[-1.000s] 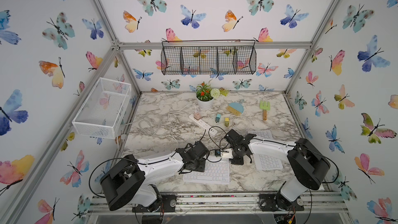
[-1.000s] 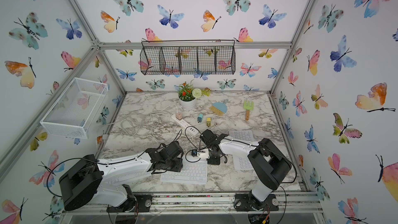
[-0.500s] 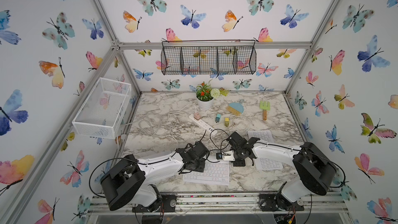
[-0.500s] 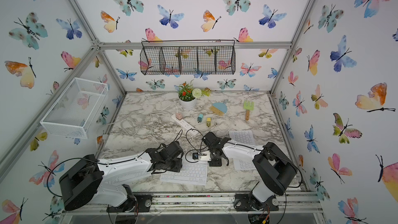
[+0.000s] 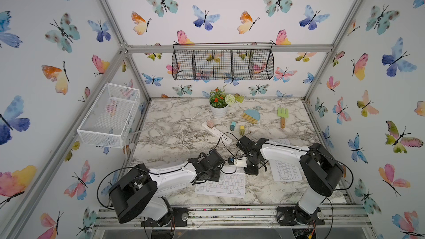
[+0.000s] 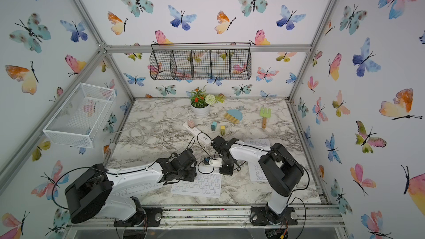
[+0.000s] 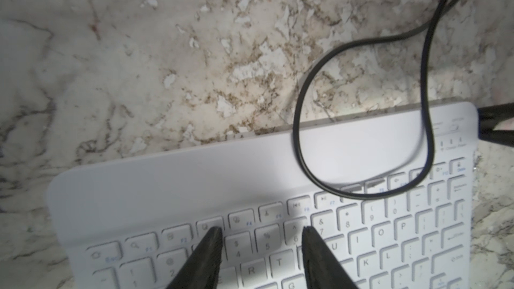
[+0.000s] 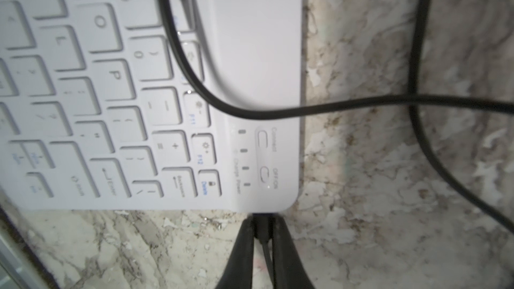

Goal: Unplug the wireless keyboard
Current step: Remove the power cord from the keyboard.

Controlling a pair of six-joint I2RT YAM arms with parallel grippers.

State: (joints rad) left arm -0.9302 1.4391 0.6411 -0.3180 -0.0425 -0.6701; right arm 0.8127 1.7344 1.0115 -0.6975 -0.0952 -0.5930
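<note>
The keyboard (image 5: 220,186) lay flat on the marble table (image 5: 264,195) at lower centre in both top views, between the two arms. In the left wrist view, at the bottom edge of the frame, the left pincer (image 7: 261,232) stood partly open. Its two black fingers (image 7: 207,254) were spread over the number-row keys and gripped nothing; whether the tips pressed the keys could not be told. At bottom centre of the right wrist view, the right pincer (image 8: 263,219) was closed tight on the black plug (image 8: 261,227). The plug met the keyboard's short edge, beside the corner with the switches. A black cable (image 8: 278,111) looped across the keyboard's bare strip and top keys, then ran off onto the table.
</note>
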